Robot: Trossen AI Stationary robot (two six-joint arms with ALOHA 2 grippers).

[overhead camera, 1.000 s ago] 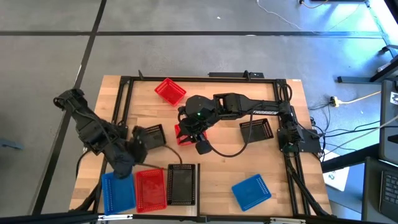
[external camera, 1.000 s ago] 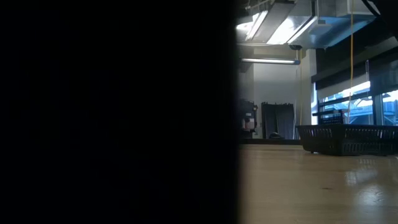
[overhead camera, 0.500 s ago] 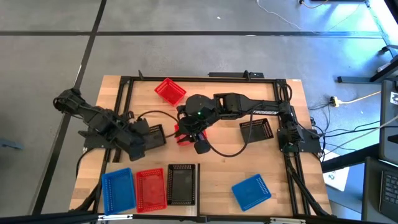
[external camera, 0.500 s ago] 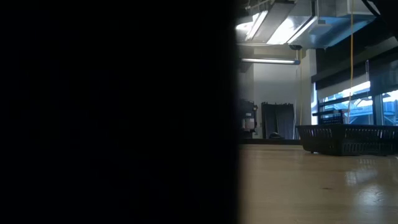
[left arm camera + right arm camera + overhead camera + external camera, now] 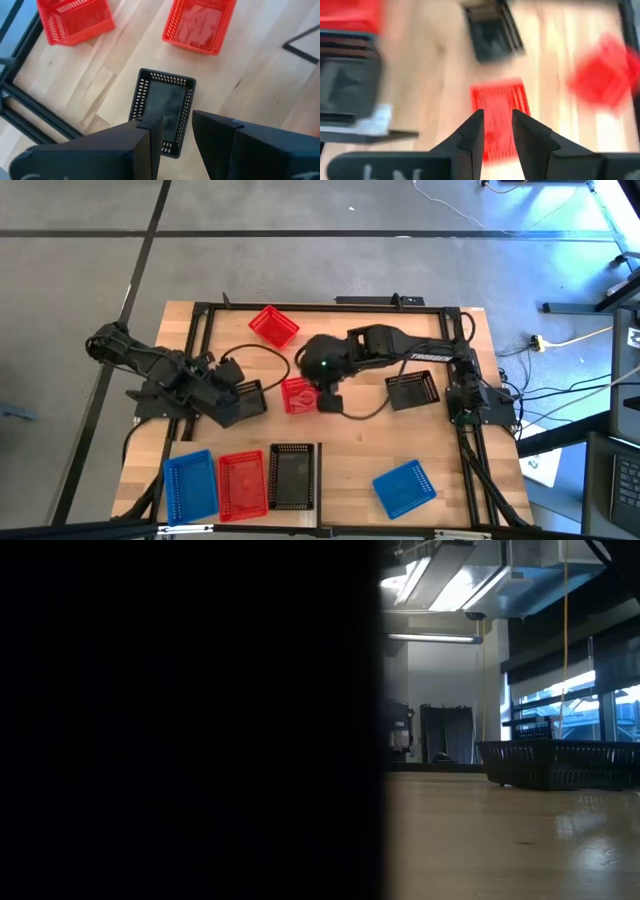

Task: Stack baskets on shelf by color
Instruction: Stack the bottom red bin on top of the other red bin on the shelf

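Three baskets stand in a row at the near left: blue (image 5: 190, 485), red (image 5: 241, 483), black (image 5: 293, 476). I cannot tell the shelf apart from the tabletop under them. My left gripper (image 5: 233, 402) (image 5: 177, 127) hangs open above a loose black basket (image 5: 248, 397) (image 5: 162, 107) that rests on its base. My right gripper (image 5: 323, 397) (image 5: 496, 127) hangs open over the right end of a red basket (image 5: 297, 395) (image 5: 497, 117) at mid-table. Neither gripper touches a basket.
Another red basket (image 5: 272, 326) lies tilted at the far side. A black basket (image 5: 412, 390) (image 5: 555, 762) sits at the right and a blue one (image 5: 405, 488) near the right front. A black frame (image 5: 200, 310) rims the table. Something dark blocks the low view's left half.
My left gripper has swung from over the near-left row toward the far side, ending over the loose black basket, and has rolled about its own axis. My right gripper has shifted slightly toward the table's right edge and tipped, so more of the red basket shows.
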